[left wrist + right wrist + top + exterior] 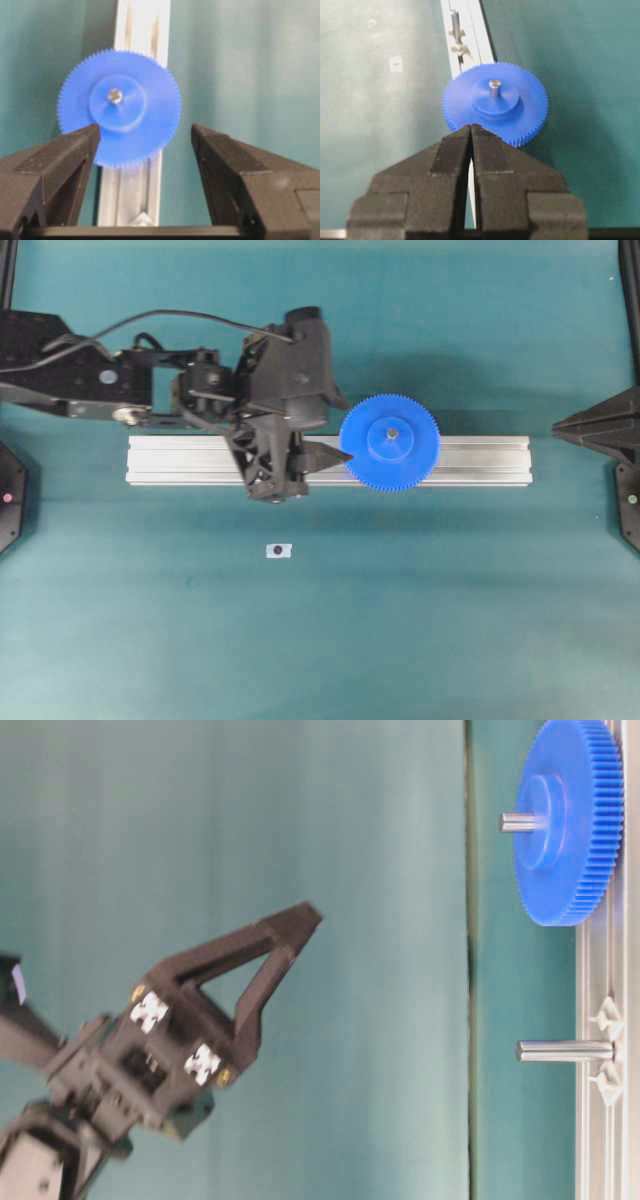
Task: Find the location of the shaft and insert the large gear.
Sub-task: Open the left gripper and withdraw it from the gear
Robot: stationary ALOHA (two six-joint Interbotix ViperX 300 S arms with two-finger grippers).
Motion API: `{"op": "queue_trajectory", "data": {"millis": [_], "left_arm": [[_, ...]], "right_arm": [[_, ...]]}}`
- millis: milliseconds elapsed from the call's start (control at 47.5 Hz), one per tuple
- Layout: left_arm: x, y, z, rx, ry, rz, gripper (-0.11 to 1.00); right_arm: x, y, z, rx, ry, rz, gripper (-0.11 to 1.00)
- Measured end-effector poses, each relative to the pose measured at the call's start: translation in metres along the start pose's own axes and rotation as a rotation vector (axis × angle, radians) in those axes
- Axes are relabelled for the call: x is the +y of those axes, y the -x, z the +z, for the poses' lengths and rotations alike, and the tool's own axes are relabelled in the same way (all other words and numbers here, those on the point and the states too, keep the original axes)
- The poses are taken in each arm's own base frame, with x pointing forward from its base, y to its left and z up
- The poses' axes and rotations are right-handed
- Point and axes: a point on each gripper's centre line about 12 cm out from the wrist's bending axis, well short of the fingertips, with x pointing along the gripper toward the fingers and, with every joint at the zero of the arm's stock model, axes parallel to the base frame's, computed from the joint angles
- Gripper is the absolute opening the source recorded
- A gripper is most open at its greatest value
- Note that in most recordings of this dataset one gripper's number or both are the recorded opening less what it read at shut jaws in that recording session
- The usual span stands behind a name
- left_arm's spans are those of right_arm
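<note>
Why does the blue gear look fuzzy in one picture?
Left wrist view: the gear is soft and blurred, and the rail glares white. Right wrist view: gear teeth sharp, the near end effector blurry. Overhead: the arm casts a dark shadow on the mat.

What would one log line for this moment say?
large gear: seated on shaft | left gripper: jaws open, empty | right gripper: jaws shut, empty

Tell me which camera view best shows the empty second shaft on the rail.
The table-level view: the bare shaft shows side-on, full length, between its clear mounts. The right wrist view shows it small and far behind the large gear. Overhead, the left gripper covers it; the left wrist view misses it.
</note>
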Motion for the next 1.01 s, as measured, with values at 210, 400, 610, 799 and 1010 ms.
{"op": "queue_trajectory", "data": {"millis": [210, 400, 610, 799, 1010], "left_arm": [[-0.004, 0.018, -0.010, -0.017, -0.003, -0.007, 0.73], [-0.004, 0.035, -0.011, -0.039, -0.003, -0.006, 0.73], [-0.005, 0.045, -0.013, -0.070, -0.005, -0.009, 0.73], [-0.009, 0.055, -0.019, -0.087, -0.009, -0.018, 0.73], [-0.010, 0.067, -0.023, -0.099, -0.010, -0.021, 0.73]], "right_arm": [[0.000, 0.000, 0.000, 0.000, -0.001, 0.001, 0.07], [0.000, 0.000, 0.000, 0.000, 0.000, 0.000, 0.07], [0.000, 0.000, -0.001, 0.002, 0.000, 0.000, 0.07], [0.000, 0.000, -0.001, 0.002, -0.001, 0.000, 0.07], [0.000, 0.000, -0.001, 0.002, -0.002, 0.000, 0.07]]}}
